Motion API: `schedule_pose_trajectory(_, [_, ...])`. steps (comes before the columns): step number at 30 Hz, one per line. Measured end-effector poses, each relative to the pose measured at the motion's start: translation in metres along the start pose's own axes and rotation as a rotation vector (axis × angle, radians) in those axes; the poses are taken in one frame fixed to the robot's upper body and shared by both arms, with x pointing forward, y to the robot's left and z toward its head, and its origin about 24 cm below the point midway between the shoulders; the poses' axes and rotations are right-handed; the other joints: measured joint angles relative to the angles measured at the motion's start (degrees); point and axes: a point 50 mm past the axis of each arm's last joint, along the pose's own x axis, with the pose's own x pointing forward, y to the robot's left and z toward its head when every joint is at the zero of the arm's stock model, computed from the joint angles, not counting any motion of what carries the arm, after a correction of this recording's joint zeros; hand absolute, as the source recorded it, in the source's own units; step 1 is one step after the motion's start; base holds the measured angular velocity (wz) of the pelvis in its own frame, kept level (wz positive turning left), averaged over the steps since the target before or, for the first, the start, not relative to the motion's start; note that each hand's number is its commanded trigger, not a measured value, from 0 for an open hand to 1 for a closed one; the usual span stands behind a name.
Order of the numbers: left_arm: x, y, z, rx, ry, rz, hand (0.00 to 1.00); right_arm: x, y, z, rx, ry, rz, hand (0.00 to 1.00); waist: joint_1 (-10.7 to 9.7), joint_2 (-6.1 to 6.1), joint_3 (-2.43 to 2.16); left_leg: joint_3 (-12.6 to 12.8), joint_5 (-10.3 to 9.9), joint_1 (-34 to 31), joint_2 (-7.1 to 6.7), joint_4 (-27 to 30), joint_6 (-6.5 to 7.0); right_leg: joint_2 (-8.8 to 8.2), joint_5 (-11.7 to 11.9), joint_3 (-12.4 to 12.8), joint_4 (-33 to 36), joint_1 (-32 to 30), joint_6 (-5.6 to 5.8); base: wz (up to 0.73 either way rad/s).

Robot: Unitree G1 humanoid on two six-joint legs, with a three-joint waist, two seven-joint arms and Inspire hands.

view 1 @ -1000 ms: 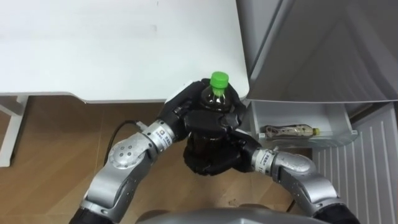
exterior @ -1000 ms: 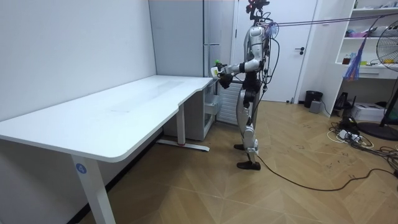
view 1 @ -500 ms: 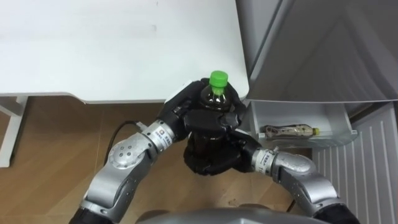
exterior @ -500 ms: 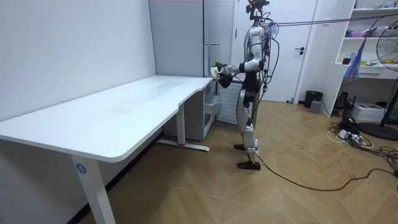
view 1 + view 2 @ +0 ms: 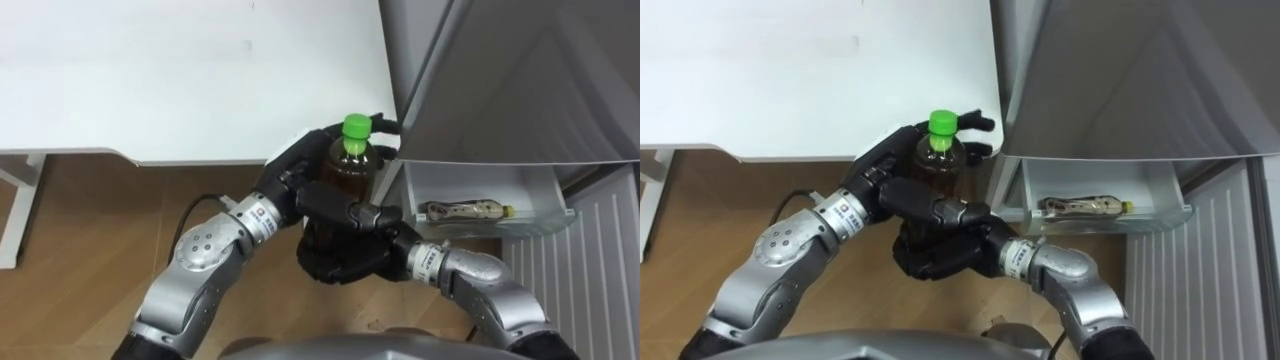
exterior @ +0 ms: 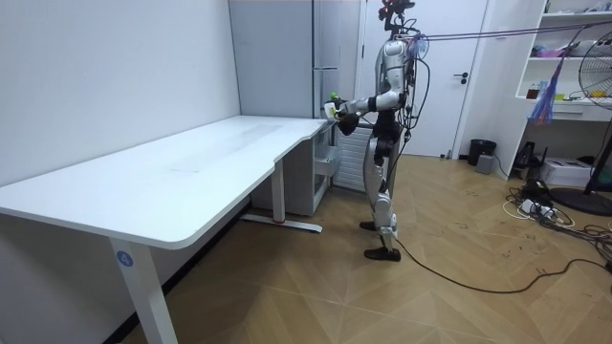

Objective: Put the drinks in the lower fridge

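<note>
Holding the load at chest height, I read this as the handover step of the job: 1 dark bottle (image 5: 345, 170) with a green cap (image 5: 356, 126) stands upright between my 2 hands, over the wooden floor (image 5: 90, 230), just off the corner of the white table (image 5: 180, 80) and just beside the grey fridge (image 5: 520, 80). My left hand (image 5: 290, 178) is opening round the bottle from the table side, its fingertips (image 5: 384, 124) showing past the neck on the fridge side. My right hand (image 5: 340, 258) cups the base from below, with dark fingers laid across the front of the body, so only my right hand has a closed hold on it. The lower drawer (image 5: 470, 185) of the fridge stands pulled out to my right, and a second drink (image 5: 465, 210) lies on its side in it, so I judge that part of the job done and this bottle the one left to stow. In the room view I stand upright at the table's end, close to the fridge. The next move, as I see it, calls for a swing of the arms to the right and downward, clearing the drawer's near wall, then tipping the bottle flat beside the other drink; passing it to 1 hand is already under way, and that is where a slip seems likeliest.
</note>
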Motion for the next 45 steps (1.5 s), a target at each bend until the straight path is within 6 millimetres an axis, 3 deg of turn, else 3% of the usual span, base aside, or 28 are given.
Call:
schedule_pose_trajectory(24, [0.0,0.001,0.007,-0.041,-0.059,0.001,0.0,-0.001,0.0,0.0,0.011,-0.01,0.0,1.0,-0.1,-0.04,0.0,0.0,0.0,0.0,0.0,0.2,0.0,-0.02,0.0,0.0,0.1,0.2,0.0,0.0])
schedule_pose_trajectory(37, [-0.005,-0.008,0.062,0.003,-0.339,-0.032,0.0,-0.002,0.0,-0.004,0.04,-0.013,-0.012,1.0,0.3,-0.26,0.25,-0.1,0.0,0.4,0.0,0.0,0.0,0.04,0.0,0.1,0.0,0.0,0.0,-0.01])
schedule_pose_trajectory(45, [-0.014,0.007,0.081,0.039,-0.429,0.06,0.0,-0.009,-0.003,-0.009,0.04,0.008,-0.033,1.0,0.4,0.45,0.28,0.0,0.0,0.9,0.02,-0.4,-0.01,0.2,0.0,0.7,0.3,-0.1,-0.01,-0.02])
